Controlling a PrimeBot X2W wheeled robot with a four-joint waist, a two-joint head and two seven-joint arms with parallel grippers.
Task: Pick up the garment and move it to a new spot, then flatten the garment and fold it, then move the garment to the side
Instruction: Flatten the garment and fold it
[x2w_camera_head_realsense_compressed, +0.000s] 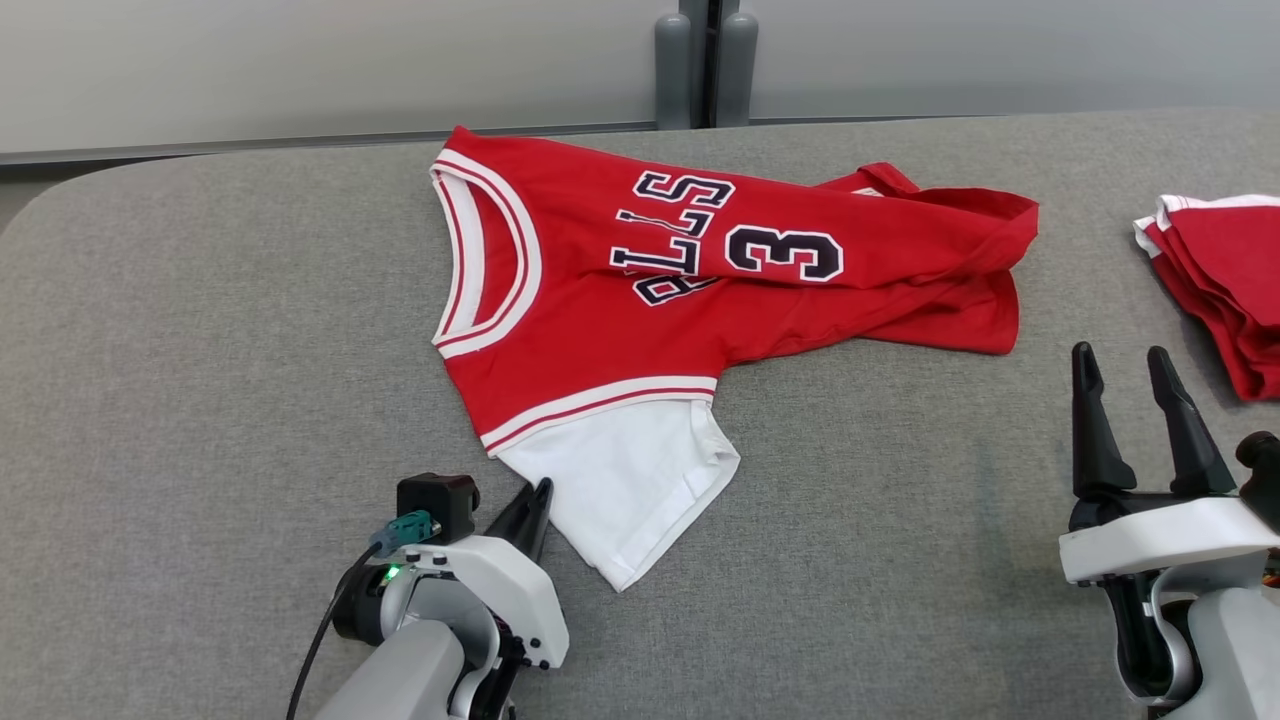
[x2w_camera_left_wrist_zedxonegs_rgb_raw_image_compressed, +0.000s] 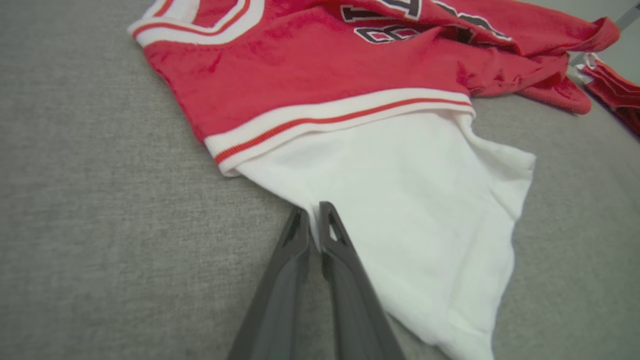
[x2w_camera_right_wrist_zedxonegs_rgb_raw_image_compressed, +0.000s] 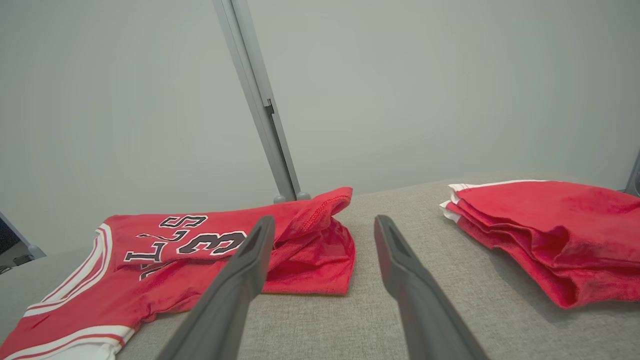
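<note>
Grey cloth-covered table (x2w_camera_head_realsense_compressed: 200, 400), pale wall behind; left gripper (x2w_camera_left_wrist_zedxonegs_rgb_raw_image_compressed: 314, 220): jaws narrow, closing on the near edge of the white sleeve (x2w_camera_left_wrist_zedxonegs_rgb_raw_image_compressed: 410, 200); garment (x2w_camera_head_realsense_compressed: 620, 330): red jersey, rumpled, mid-table, far end doubled over; right gripper (x2w_camera_head_realsense_compressed: 1130, 375): jaws wide, empty, clear of the cloth; folded red stack (x2w_camera_head_realsense_compressed: 1230, 290) at far right. For the lift: confirm a full bite of sleeve; raise slowly; keep well apart from the stack.

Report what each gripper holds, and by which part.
Left gripper is still closing on the red jersey at the near edge of its white sleeve. Right gripper is open and holds nothing.
</note>
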